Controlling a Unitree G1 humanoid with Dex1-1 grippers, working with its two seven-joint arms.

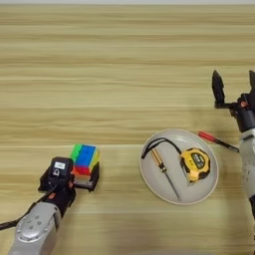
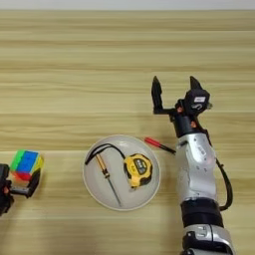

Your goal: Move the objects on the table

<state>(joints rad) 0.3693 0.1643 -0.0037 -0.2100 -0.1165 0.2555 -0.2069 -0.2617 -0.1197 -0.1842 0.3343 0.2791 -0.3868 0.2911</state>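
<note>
The cube (image 1: pixel 84 160) sits near the front left of the table (image 1: pixel 99 74), and the left gripper (image 1: pixel 82 175) has it between its open fingers, not gripped. One black finger (image 1: pixel 93 178) shows on the cube's right side; the other is mostly buried under the wrist block and the cube itself, so I can only half see the gripper. In the right eye view that arm is almost entirely cut off at the left edge, with just a finger and a sliver of wrist showing.

Over on the right, the right gripper (image 2: pixel 174 94) points away toward the far side with its two fingers spread wide apart and nothing between them. It's beyond the pen (image 2: pixel 159 144) and not touching it. In the left eye view this one is clipped by the right edge.

The plate (image 2: pixel 94 191) sits in the middle front. On it lie the tape (image 2: pixel 137 170) and the screwdriver (image 2: pixel 108 178) (its metal shaft is thin and pale against the plate, so the tip is hard to pick out). The tape's black strap loops toward the plate's left rim, over the screwdriver's handle end.

The pen lies on the wood just beside the plate's upper right rim. Its far end slips behind the right forearm, so I can't see the whole thing.
</note>
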